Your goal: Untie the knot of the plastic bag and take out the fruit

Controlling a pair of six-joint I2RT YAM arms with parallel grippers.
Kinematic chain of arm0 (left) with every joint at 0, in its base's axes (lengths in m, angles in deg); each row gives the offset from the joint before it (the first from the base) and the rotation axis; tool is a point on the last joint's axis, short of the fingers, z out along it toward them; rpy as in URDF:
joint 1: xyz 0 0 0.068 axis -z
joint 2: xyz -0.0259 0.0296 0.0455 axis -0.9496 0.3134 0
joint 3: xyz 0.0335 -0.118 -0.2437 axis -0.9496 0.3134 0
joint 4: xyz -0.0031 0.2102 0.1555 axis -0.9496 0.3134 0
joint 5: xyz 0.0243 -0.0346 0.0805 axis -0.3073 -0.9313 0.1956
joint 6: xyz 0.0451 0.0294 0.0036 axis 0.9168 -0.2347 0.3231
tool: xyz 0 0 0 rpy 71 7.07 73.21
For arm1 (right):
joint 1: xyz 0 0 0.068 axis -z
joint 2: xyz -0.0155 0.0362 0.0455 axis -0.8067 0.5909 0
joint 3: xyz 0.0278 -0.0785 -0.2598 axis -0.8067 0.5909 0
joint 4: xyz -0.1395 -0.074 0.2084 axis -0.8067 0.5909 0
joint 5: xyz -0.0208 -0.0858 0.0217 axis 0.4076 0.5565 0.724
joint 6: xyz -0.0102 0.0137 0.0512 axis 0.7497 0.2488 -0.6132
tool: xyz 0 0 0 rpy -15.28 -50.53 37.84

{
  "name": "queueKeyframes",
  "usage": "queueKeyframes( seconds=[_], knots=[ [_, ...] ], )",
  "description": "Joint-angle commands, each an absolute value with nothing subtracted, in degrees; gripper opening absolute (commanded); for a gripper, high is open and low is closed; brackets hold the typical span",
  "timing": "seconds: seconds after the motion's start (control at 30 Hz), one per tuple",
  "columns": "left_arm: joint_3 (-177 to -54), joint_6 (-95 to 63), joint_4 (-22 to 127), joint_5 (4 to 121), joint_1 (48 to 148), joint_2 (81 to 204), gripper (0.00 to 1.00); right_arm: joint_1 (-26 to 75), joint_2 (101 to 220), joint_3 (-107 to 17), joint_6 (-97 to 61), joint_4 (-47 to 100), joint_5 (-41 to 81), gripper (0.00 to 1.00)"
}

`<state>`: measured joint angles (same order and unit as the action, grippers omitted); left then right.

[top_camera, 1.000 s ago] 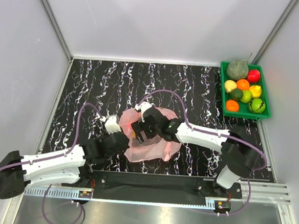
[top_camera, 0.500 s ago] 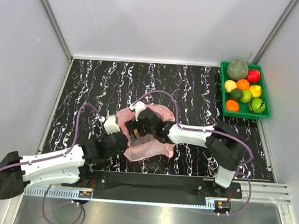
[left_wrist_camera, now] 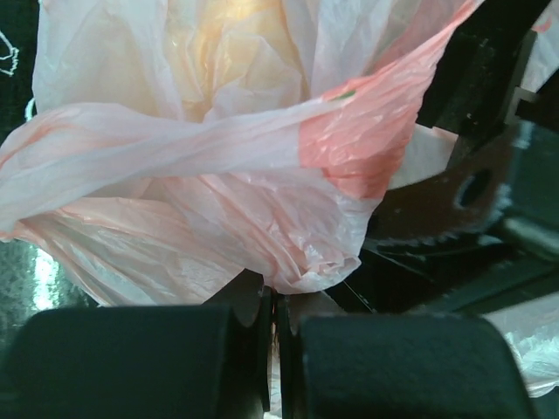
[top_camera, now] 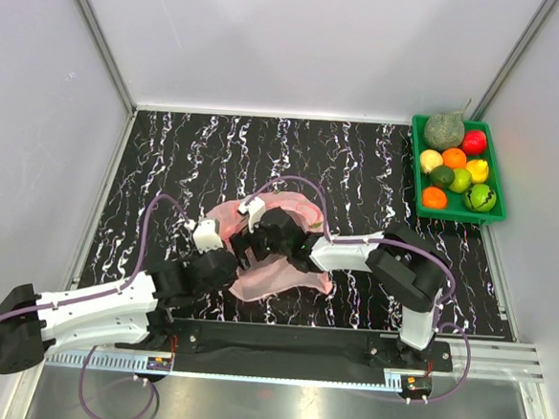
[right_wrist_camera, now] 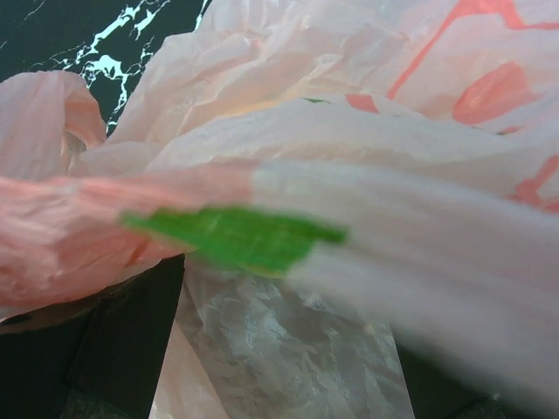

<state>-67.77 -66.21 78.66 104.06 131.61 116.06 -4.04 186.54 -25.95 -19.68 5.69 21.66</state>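
The pink plastic bag lies crumpled mid-table between both arms. My left gripper is shut on a fold of its lower edge; from above it sits at the bag's left side. My right gripper stands open over the bag's top left, with plastic draped across its fingers. A twisted strand of the bag is stretched taut; I cannot make out the knot itself. A yellow-orange fruit glows through the film. In the right wrist view the bag, with its green print, fills the frame.
A green tray at the far right holds several small fruits, a netted melon and a red fruit. White walls close the table on three sides. Purple cables arc above both wrists.
The right arm folded and carried its gripper leftward across the bag, dragging the top of the bag with it. The left gripper kept its place and its hold.
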Motion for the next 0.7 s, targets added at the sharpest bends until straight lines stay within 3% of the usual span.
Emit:
queueKeyframes(
  seconds=[0.0, 0.1, 0.2, 0.3, 0.33, 0.47, 0.67],
  knots=[
    [-67.69, -66.68, 73.41, 103.63, 131.50, 114.83, 0.00, -5.02, 189.00, -28.90, -21.43, -1.92, 14.85, 1.00],
    [-67.43, -66.68, 73.50, 103.55, 131.50, 114.31, 0.00, -5.11, 188.92, -28.37, -22.04, -3.85, 15.29, 1.00],
    [-67.25, -66.85, 73.24, 103.72, 131.50, 114.31, 0.00, -5.11, 188.74, -28.72, -22.48, -3.94, 14.85, 0.89],
    [-67.25, -66.86, 72.97, 103.81, 131.50, 114.40, 0.00, -5.11, 188.39, -28.64, -22.40, -3.85, 14.77, 0.72],
    [-67.16, -66.94, 72.80, 103.81, 131.50, 114.48, 0.00, -5.19, 188.22, -28.46, -22.48, -4.12, 14.59, 0.59],
    [-66.98, -67.03, 72.62, 103.55, 131.50, 114.31, 0.00, -5.11, 187.78, -28.46, -22.57, -3.16, 15.90, 0.28],
    [-66.90, -67.03, 74.03, 104.25, 131.50, 113.34, 0.00, -5.11, 183.83, -27.67, -21.08, 4.14, 22.40, 0.22]
  ],
)
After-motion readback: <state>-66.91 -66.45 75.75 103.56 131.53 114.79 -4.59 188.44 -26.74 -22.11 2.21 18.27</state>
